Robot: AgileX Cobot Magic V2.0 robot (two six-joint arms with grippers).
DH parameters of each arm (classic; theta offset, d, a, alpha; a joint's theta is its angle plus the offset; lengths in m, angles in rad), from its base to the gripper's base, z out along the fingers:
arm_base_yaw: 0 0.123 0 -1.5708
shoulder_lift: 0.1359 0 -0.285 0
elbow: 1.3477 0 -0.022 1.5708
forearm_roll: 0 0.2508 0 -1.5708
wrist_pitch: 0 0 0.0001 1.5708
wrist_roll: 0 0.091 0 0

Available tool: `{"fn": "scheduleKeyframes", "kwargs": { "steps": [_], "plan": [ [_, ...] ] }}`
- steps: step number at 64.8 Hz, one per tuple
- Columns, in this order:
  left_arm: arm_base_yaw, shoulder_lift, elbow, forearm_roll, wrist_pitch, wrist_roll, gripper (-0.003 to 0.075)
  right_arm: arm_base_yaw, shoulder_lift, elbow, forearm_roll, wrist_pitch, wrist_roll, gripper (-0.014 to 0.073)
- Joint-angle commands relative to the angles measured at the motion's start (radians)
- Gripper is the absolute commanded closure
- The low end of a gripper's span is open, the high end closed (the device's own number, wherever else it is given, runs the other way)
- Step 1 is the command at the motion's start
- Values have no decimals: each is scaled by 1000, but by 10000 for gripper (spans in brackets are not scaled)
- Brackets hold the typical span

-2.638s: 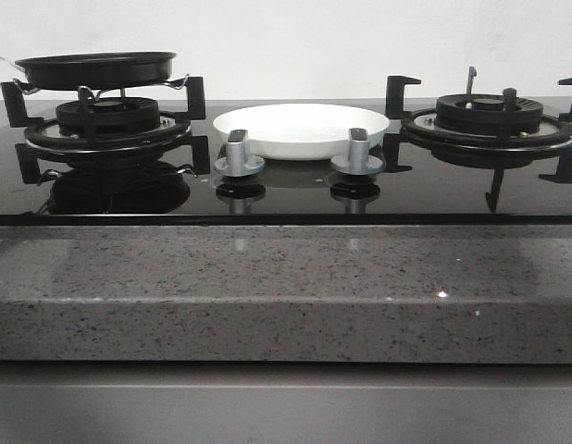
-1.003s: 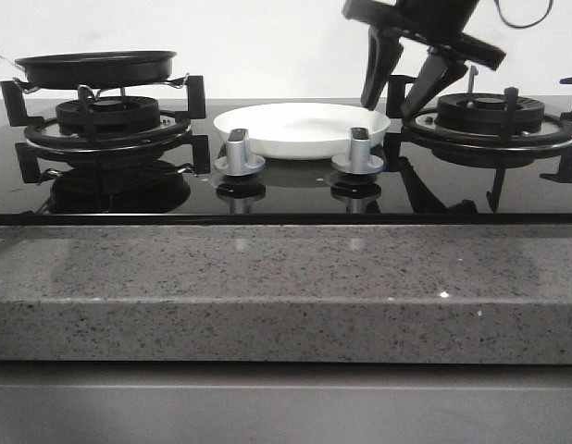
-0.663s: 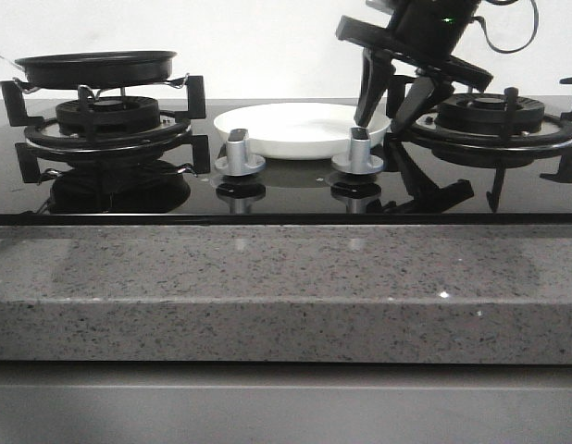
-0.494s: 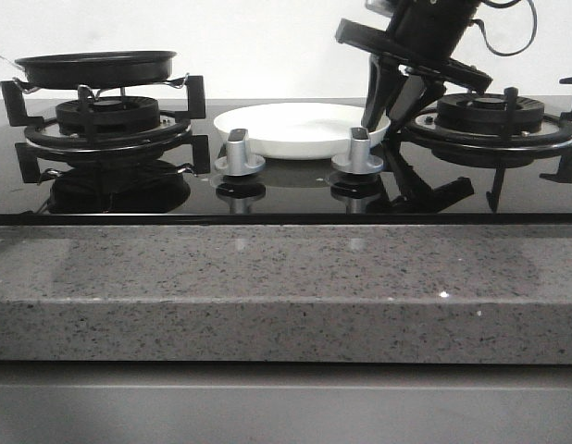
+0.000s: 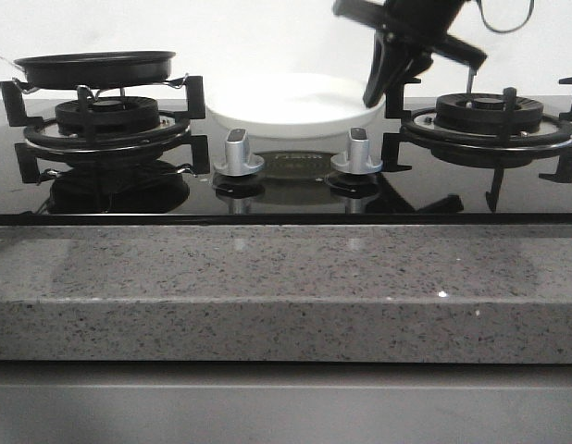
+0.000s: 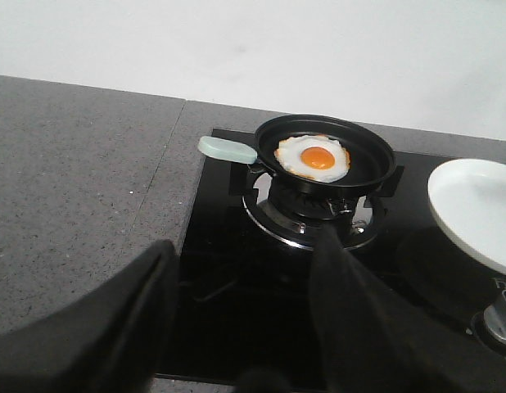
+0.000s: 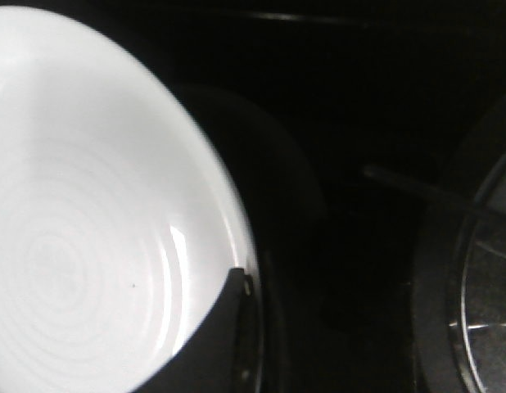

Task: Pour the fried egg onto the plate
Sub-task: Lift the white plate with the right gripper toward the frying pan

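Observation:
The fried egg (image 6: 317,157), white with an orange yolk, lies in the black frying pan (image 6: 327,147) on the left burner; in the front view only the pan (image 5: 96,67) shows. The white plate (image 5: 295,104) hangs a little above the hob between the burners. My right gripper (image 5: 383,88) is shut on the plate's right rim; in the right wrist view one finger (image 7: 224,327) lies over the plate (image 7: 89,205). My left gripper (image 6: 245,246) is open and empty, held back from the pan at the hob's near left edge. The plate (image 6: 474,209) also shows there.
Two silver knobs (image 5: 238,153) (image 5: 358,153) stand on the black glass hob in front of the plate. The right burner grate (image 5: 490,116) is beside my right gripper. The pan's pale green handle (image 6: 227,148) points toward the grey stone counter (image 5: 286,287).
My right gripper came down from the upper right, shut on the plate's right rim and lifted the plate off the hob. The pan has not moved.

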Motion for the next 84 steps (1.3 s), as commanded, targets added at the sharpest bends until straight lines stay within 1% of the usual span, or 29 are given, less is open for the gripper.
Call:
{"fn": "scheduleKeyframes", "kwargs": {
  "steps": [1,13,20,29,42,51,64,84],
  "plan": [
    [-5,15,-35,-8,-86,-10,356,-4,-115,-49,44,64,-6,660],
    [-5,15,-35,-8,-86,-10,356,20,-236,-30,13,86,-37,660],
    [-5,15,-35,-8,-86,-10,356,46,-312,44,-9,77,-47,660],
    [-5,15,-35,-8,-86,-10,356,79,-424,215,-9,26,-79,660],
    [-5,15,-35,-8,-86,-10,356,129,-576,503,-6,-122,-107,660],
    [-5,15,-35,-8,-86,-10,356,144,-611,635,-6,-200,-113,660],
    [-5,15,-35,-8,-86,-10,356,144,-591,723,-10,-273,-113,660],
    [-5,15,-35,-8,-86,-10,356,144,-560,729,-10,-278,-113,660]
  ]
}}
